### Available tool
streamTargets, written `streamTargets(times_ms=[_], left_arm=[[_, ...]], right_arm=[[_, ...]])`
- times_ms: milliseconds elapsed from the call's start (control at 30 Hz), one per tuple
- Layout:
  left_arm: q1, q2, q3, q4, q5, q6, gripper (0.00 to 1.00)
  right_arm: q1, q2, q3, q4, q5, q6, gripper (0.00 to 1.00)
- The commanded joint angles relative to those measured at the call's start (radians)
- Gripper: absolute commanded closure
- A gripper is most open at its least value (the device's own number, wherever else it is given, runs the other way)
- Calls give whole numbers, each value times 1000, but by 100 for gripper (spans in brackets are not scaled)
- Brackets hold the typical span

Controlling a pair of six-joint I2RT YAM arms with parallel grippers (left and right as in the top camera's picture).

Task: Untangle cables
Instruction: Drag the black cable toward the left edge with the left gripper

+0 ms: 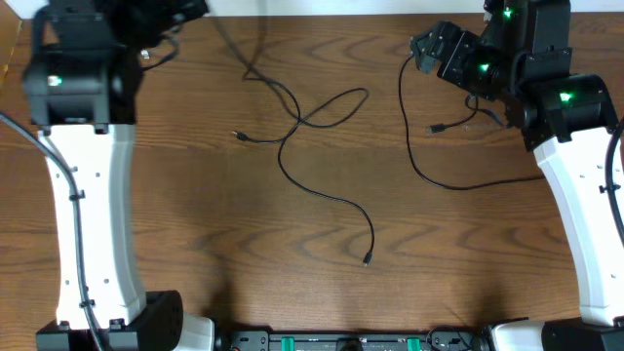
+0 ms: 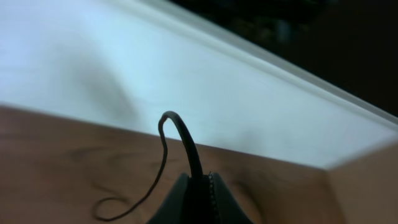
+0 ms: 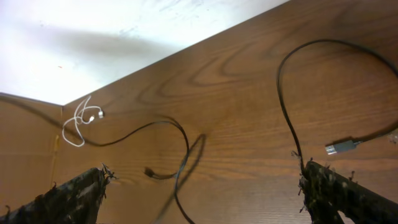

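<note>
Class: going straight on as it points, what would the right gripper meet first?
Probably the black cable lying ahead of the open right gripper, though depth is unclear; it might pass above.

The table (image 1: 195, 214) is dark brown wood with wavy darker grain; the middle cable (image 1: 341, 201) and right cable (image 1: 407, 127) are black, the small cable (image 3: 78, 124) is white, and the plug (image 3: 342, 147) is silver-grey. My left arm (image 1: 88, 214) and right arm (image 1: 585, 224) are white with black joints and small green lights, my left fingers (image 2: 177, 202) are plain black, and my right fingers (image 3: 336, 186) are dark with pale flecks. The wall (image 2: 186, 68) is a pale bluish white.
</note>
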Motion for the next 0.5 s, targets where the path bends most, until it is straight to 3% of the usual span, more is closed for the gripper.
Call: streamTargets(times_ms=[0, 200, 467], left_arm=[[78, -16, 27, -33, -111, -9, 92], [276, 26, 26, -102, -120, -3, 93], [465, 155, 25, -129, -122, 193, 93]], right_arm=[[-2, 0, 5, -5, 15, -24, 3], [10, 0, 5, -8, 15, -23, 2], [22, 0, 5, -8, 15, -23, 2]])
